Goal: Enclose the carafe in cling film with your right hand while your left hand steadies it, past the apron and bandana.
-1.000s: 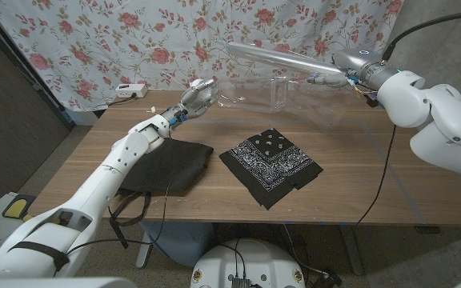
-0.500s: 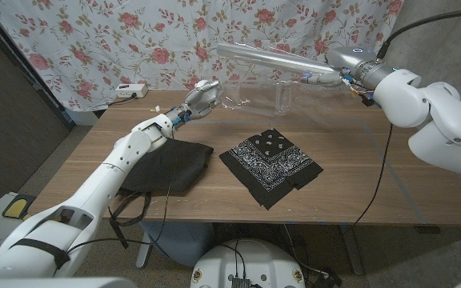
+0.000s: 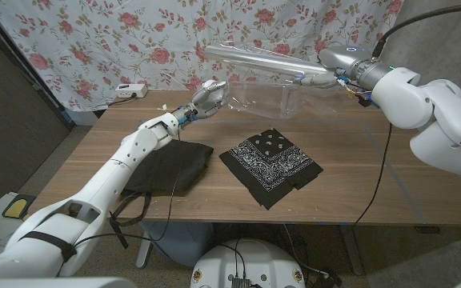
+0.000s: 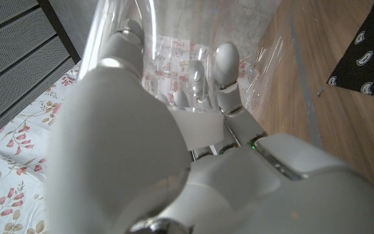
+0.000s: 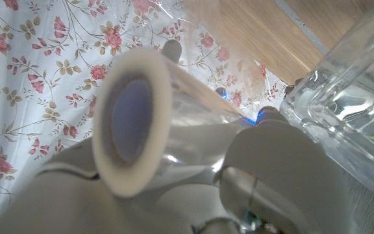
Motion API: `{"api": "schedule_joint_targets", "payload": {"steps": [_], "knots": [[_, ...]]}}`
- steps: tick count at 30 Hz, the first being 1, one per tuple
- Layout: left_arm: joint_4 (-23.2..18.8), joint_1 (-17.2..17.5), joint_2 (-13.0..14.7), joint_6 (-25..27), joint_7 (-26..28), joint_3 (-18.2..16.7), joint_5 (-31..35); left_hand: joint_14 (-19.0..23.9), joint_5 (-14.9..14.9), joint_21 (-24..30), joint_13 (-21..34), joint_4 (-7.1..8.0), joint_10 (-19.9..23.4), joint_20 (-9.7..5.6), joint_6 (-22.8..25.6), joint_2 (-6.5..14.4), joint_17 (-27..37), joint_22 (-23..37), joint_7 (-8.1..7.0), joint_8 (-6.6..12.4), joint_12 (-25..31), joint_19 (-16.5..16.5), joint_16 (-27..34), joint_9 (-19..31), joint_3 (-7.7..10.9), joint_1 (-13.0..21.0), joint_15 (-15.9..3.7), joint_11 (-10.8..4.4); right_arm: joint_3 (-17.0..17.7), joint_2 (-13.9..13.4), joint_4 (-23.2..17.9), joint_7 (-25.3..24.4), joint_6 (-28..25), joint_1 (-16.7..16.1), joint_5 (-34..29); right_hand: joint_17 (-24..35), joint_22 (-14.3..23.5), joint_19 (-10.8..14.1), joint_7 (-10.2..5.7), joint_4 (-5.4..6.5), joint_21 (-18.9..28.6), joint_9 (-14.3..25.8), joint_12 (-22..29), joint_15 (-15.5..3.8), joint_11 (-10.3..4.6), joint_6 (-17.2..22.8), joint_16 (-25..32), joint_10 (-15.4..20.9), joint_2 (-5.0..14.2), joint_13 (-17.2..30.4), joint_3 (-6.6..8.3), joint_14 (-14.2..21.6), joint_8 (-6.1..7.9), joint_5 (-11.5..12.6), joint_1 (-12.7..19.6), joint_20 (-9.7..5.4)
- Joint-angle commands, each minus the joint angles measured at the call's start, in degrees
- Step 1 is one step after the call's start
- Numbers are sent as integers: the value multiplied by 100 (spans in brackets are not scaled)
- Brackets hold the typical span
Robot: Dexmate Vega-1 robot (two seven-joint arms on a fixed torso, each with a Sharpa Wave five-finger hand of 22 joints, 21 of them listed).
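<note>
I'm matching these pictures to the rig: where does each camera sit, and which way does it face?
Head view: from the robot's head, down over the table; both arms, apron, bandana.
Left wrist view: along the left hand to the carafe.
Right wrist view: along the right hand, down the cling film roll.
All views share the carafe.

Even indoor light, blurry wrist close-ups.

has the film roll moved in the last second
Yes. In the head view the film roll, held by the right hand, has swung left and up: its far end was over the carafe and now reaches past it along the curtain.
</note>
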Motion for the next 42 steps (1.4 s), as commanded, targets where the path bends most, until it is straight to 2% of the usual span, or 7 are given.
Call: {"api": "schedule_joint_targets", "payload": {"steps": [1,5,16,24,29,39,42], "knots": [[164,-145,-23,30,-97,211,173,319,-17,-5,37,-3,-42,-26,-36,1543,-4,12,-7,552,68,-2,2653,64,37,1512,-257,-8,18,-98,-211,277,-159,49,-150,10,14,8,-111,11,-3,9,14,-665,-2,102,42,48,501,97,47,-34,54,18,-519,-367],[161,-133,-4,52,-79,258,212,308,-24,3,37,-3,-47,-26,-21,1548,-15,22,7,551,71,3,2649,33,39,1512,-254,-19,89,-97,-236,270,-172,-7,-121,10,11,2,-101,9,-8,2,17,-665,-2,101,48,52,500,102,51,-38,56,19,-523,-367],[157,-109,41,37,82,352,358,290,-36,-7,63,-5,-57,-26,-40,1554,14,11,-1,589,98,-10,2672,50,50,1512,-255,-5,470,-185,-306,53,-114,-490,72,9,14,-1,-96,3,-10,-18,19,-664,0,89,66,50,497,105,60,-51,59,19,-531,-368],[387,-175,-63,-58,263,425,481,310,-44,6,137,-13,-59,-26,-33,1547,-33,8,-28,625,149,30,2663,67,52,1520,-256,-43,576,-251,-436,-92,-125,-761,117,8,11,11,-96,-1,-10,-30,10,-664,-3,97,81,46,490,96,63,-60,71,19,-542,-363],[303,-70,-135,-26,845,378,500,358,-47,2,116,-20,-45,-27,-25,1529,-107,-4,-29,622,143,41,2647,32,48,1528,-248,-26,625,-365,-532,-8,-237,-833,122,7,15,22,-114,-5,-5,-33,22,-665,-3,94,96,61,484,108,66,-64,84,18,-550,-361],[478,-181,-248,-253,839,502,699,330,-48,8,93,-22,-51,-28,-48,1537,-80,-8,-26,678,140,73,2680,94,59,1556,-215,-1,572,-497,-615,1,-230,-856,201,7,19,26,-106,-15,-4,-54,13,-665,-5,101,132,89,473,98,72,-67,112,17,-566,-356],[522,-211,-272,-267,844,531,728,323,-48,7,96,-23,-54,-28,-46,1537,-89,-8,-17,675,146,75,2678,80,62,1563,-214,0,673,-480,-629,-51,-221,-957,246,8,17,26,-111,-17,-5,-55,22,-665,-2,98,140,95,471,109,73,-68,118,17,-570,-355]]}}
